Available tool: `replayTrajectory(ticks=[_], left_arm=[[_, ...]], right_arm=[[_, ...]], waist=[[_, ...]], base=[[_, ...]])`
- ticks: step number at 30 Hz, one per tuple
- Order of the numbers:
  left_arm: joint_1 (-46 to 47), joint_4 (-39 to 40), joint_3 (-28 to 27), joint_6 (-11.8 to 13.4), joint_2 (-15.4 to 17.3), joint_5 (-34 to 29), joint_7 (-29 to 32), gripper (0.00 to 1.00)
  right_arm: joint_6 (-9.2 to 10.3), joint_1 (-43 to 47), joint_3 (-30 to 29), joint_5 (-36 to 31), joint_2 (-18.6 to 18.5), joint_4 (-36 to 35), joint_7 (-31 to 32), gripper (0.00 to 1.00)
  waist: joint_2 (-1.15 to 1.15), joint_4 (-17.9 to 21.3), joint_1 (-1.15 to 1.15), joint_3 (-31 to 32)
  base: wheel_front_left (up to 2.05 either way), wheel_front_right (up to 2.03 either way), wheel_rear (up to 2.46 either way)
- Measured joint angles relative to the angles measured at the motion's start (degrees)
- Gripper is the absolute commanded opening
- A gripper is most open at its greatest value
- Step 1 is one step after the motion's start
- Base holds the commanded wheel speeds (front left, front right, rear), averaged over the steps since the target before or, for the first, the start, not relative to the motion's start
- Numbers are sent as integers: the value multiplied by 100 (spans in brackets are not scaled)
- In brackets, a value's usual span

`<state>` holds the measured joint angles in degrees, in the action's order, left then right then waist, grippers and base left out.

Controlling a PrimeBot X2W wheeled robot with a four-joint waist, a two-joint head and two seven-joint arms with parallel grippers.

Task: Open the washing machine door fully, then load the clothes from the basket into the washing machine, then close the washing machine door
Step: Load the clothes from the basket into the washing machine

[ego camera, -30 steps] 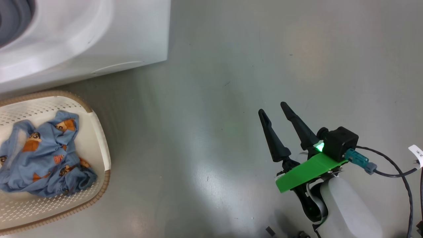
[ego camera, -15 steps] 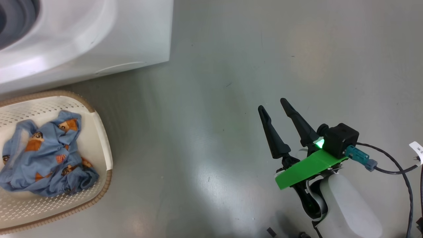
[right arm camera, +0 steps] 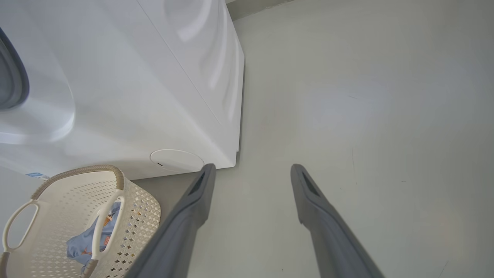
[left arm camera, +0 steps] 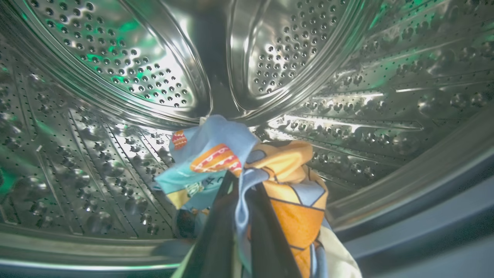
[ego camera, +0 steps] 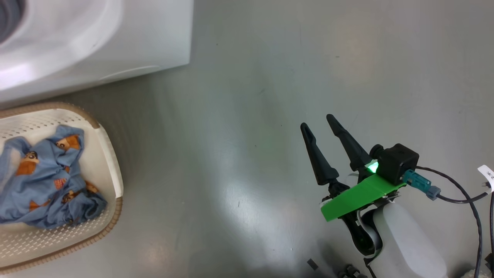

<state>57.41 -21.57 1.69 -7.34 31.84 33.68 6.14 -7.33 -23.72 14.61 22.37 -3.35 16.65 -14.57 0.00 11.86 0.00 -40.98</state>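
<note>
Loading is half done: my left hand (left arm camera: 243, 180), clamped on one garment (left arm camera: 210, 154), is inside the drum (left arm camera: 115, 65) (door evidently open). More clothes (ego camera: 42, 185) lie in the basket (ego camera: 111, 170), near left; my right hand (ego camera: 317, 121) is spread wide, empty.

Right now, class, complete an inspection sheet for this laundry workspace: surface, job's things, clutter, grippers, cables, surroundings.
Surface: grey floor, glossy.
Job's things: white washing machine with its steel drum open; clothes lie in the basket beside the machine; one garment is inside the drum.
Clutter: small dark scrap on the floor.
Grippers: left gripper shut on the garment; right gripper open, empty, over the floor.
Cables: black cable trailing from the right wrist.
Surroundings: nothing seen.
</note>
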Motion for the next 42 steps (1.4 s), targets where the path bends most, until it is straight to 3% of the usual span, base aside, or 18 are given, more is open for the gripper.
replayTrajectory(ticks=[5,12,33,38,42], left_arm=[[278,-142,237,0,130,2,-498,0],[598,-403,490,0,205,96,-687,0],[2214,-535,1521,0,940,263,-1729,0],[2544,-700,1685,0,1013,304,-1766,0],[2753,-983,1792,0,1023,407,-1435,0]], right_arm=[[0,-20,19,0,1,-31,-1,100],[0,-122,74,0,1,-49,-1,100],[0,-252,248,204,3,-87,-1,100],[0,-374,296,249,4,-111,-1,100],[0,-373,310,252,4,-103,-1,100]], waist=[[0,19,0,-134],[0,35,0,-330],[0,269,0,-953],[0,319,0,-1045],[0,352,0,-1094]], base=[[0,0,0],[0,0,0],[0,0,0],[0,0,0],[0,0,0]])
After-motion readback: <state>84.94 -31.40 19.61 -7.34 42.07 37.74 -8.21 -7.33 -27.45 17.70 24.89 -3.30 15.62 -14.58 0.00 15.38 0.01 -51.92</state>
